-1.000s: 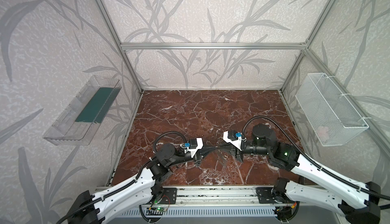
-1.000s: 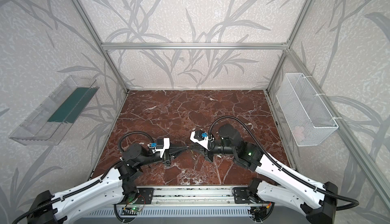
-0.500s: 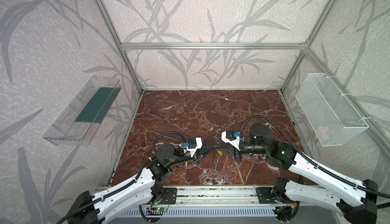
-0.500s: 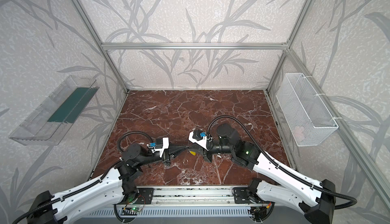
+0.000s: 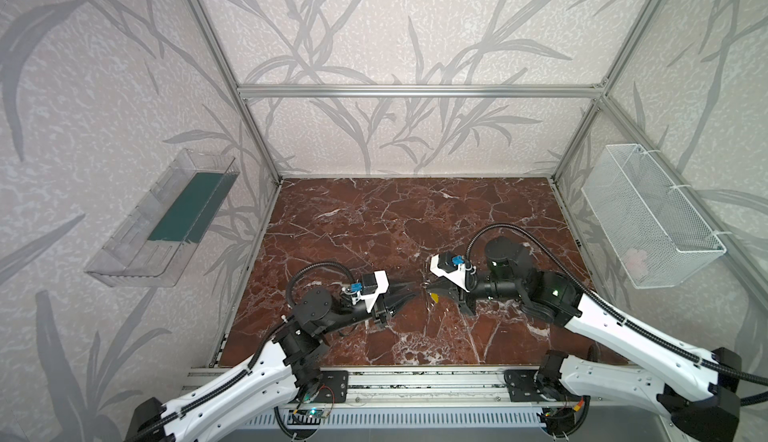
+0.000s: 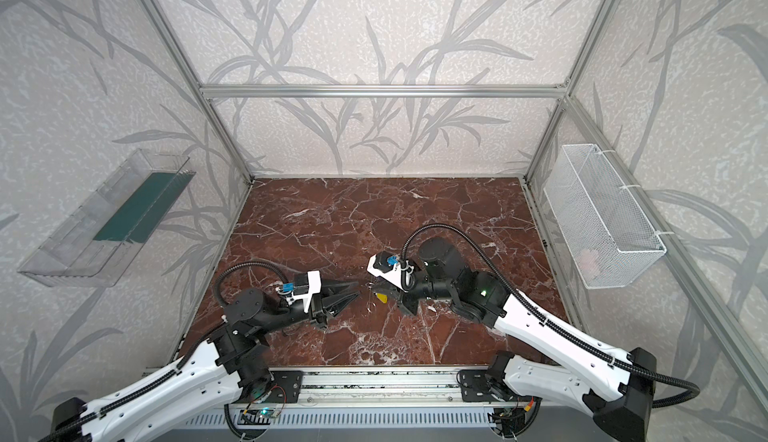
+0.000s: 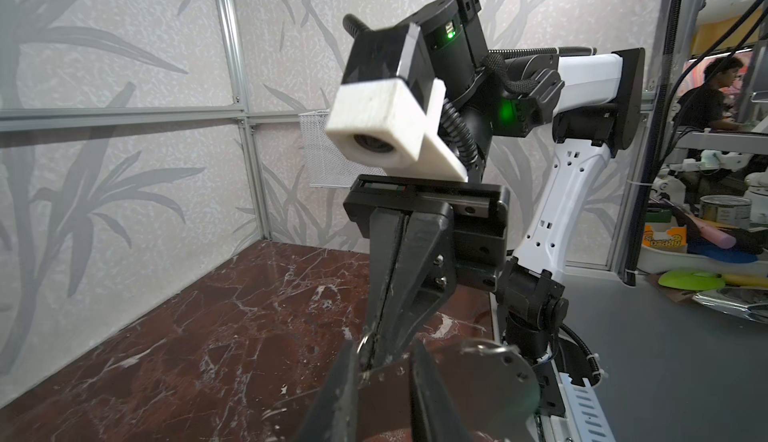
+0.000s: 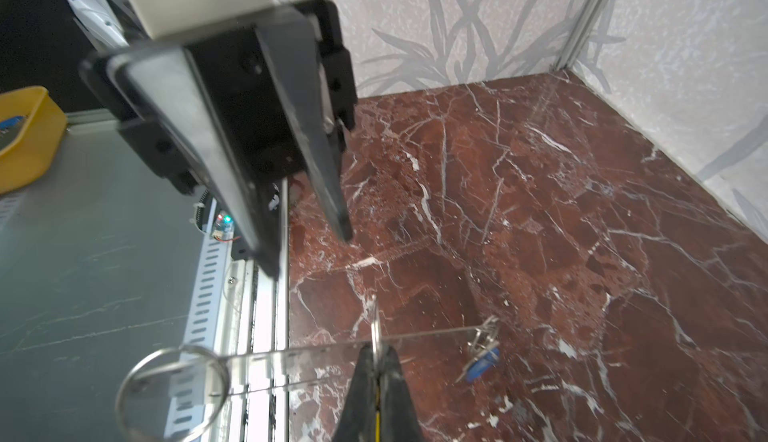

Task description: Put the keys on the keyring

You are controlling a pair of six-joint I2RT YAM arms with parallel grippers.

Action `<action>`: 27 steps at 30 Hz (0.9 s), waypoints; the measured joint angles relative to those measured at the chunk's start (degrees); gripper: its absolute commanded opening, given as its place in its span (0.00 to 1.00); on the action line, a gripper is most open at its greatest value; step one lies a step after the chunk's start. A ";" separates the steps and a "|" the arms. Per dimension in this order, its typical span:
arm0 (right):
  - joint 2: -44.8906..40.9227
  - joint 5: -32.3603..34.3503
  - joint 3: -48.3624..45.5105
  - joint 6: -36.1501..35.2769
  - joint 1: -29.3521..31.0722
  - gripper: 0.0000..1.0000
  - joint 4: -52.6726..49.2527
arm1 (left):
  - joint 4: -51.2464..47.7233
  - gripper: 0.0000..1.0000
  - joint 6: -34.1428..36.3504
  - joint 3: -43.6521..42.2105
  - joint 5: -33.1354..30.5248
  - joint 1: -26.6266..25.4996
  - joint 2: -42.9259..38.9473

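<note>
Spanning the leaf-papered cell, red marble tabletop; left end effector released, right end effector pinching yellow key.

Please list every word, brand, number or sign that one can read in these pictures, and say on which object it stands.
"Daddy": on the small box outside the cell, left wrist view; the word above it is too blurred to read.
Blue label inside the yellow bin, right wrist view: too blurred to read.
No other text is readable.
</note>
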 measured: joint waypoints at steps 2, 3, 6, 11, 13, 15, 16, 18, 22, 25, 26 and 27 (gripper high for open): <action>1.53 1.14 3.17 -1.03 0.00 0.00 -3.58 | -5.38 0.25 0.70 2.93 -1.73 0.00 -1.60; 2.71 1.68 5.25 -1.49 0.02 0.00 -5.86 | -8.68 0.24 1.09 5.18 -2.51 0.00 -1.84; 7.08 3.54 11.87 -3.15 0.11 0.00 -12.09 | -17.75 0.21 2.01 12.44 -4.24 0.00 0.61; 13.25 6.16 20.50 -5.79 0.13 0.00 -21.27 | -30.49 0.19 3.34 23.26 -5.57 -0.07 9.42; 14.34 6.64 22.51 -6.80 0.15 0.00 -24.00 | -34.05 0.19 3.91 25.46 -5.57 -0.07 12.85; 14.62 6.95 23.65 -7.58 0.22 0.00 -26.01 | -36.33 0.19 4.11 26.08 -5.25 -0.07 15.02; 14.62 6.95 24.02 -7.91 0.26 0.00 -26.75 | -37.38 0.19 4.15 26.10 -5.01 -0.04 15.80; 14.60 7.23 24.61 -8.35 0.15 0.00 -28.59 | -38.45 0.19 4.33 26.21 -4.46 -0.04 16.63; 14.60 7.23 24.68 -8.83 0.22 0.00 -30.21 | -38.91 0.19 4.50 26.23 -2.99 -0.07 16.74; 14.60 6.91 24.68 -9.35 0.33 0.00 -30.60 | -38.66 0.20 4.46 26.21 -1.90 -0.07 16.59; 14.60 6.80 24.68 -9.44 0.44 0.00 -30.60 | -38.49 0.20 4.46 26.21 -1.60 -0.07 16.48; 14.60 6.62 24.68 -9.60 0.48 0.00 -30.60 | -38.21 0.20 4.46 26.18 -1.33 -0.07 16.33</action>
